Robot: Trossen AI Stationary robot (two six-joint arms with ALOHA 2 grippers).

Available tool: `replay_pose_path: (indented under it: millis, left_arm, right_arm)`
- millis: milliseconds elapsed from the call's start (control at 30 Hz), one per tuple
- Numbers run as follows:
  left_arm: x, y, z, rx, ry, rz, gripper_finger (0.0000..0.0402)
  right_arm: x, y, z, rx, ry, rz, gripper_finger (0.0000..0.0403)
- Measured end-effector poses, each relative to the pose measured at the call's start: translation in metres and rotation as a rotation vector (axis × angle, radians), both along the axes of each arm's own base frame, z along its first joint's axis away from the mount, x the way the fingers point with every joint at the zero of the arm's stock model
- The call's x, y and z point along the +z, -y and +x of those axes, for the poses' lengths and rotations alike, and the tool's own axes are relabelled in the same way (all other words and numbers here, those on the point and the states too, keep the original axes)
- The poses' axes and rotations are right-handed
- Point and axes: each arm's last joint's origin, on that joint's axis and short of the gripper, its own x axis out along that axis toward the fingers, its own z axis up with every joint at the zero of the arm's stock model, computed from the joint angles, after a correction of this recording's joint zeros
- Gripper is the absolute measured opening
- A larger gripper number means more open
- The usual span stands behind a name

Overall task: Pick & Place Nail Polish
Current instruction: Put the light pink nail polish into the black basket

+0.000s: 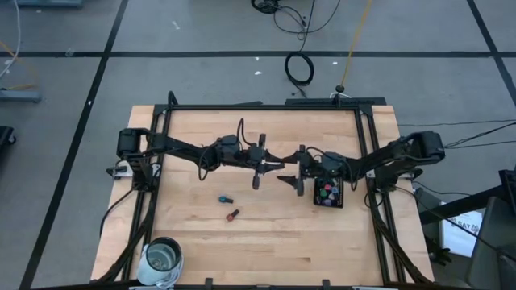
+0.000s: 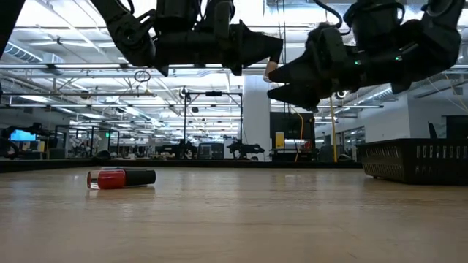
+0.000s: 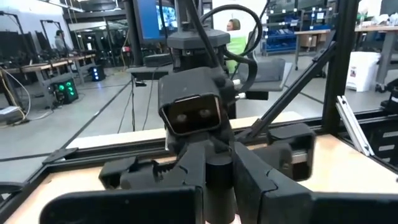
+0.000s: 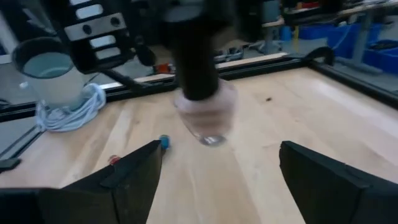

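A small nail polish bottle (image 4: pixel 208 118) with a pale pink body and a dark cap hangs in the air above the middle of the table. My left gripper (image 1: pixel 272 167) is shut on it. My right gripper (image 4: pixel 217 180) faces it from the table's right, open, with a finger on either side and apart from it. In the low view the bottle (image 2: pixel 271 71) shows between the two grippers. A blue bottle (image 1: pixel 224 198) and a red bottle (image 1: pixel 232 215) lie on their sides on the table. The black tray (image 1: pixel 339 203) holds several more bottles. My left gripper pinches the bottle's dark cap (image 3: pixel 217 180) between its two fingers. The cap is up and the pale body (image 4: pixel 210 127) hangs below the fingers, lifted clear of the table.
A large round glass jar (image 1: pixel 164 259) stands at the table's near left corner, with a coil of white cable (image 4: pixel 68 106) at its foot. Black frame rails (image 1: pixel 266 106) run along the table's edges. Bare wood lies between the loose bottles and the near edge.
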Motion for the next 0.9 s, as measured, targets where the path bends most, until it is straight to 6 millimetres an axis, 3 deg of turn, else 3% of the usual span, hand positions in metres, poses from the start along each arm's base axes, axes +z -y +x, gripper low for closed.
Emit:
replay_pose_path:
  millis: [567, 900]
  left_arm:
    - [-0.003, 0.000, 0.000, -0.015, -0.023, 0.026, 0.0033]
    - [-0.003, 0.000, 0.000, -0.016, -0.022, 0.027, 0.0033]
  right_arm:
    - [0.009, 0.000, 0.011, -0.006, 0.045, -0.063, 0.0303]
    - [0.010, 0.000, 0.011, -0.003, 0.053, -0.089, 0.0245]
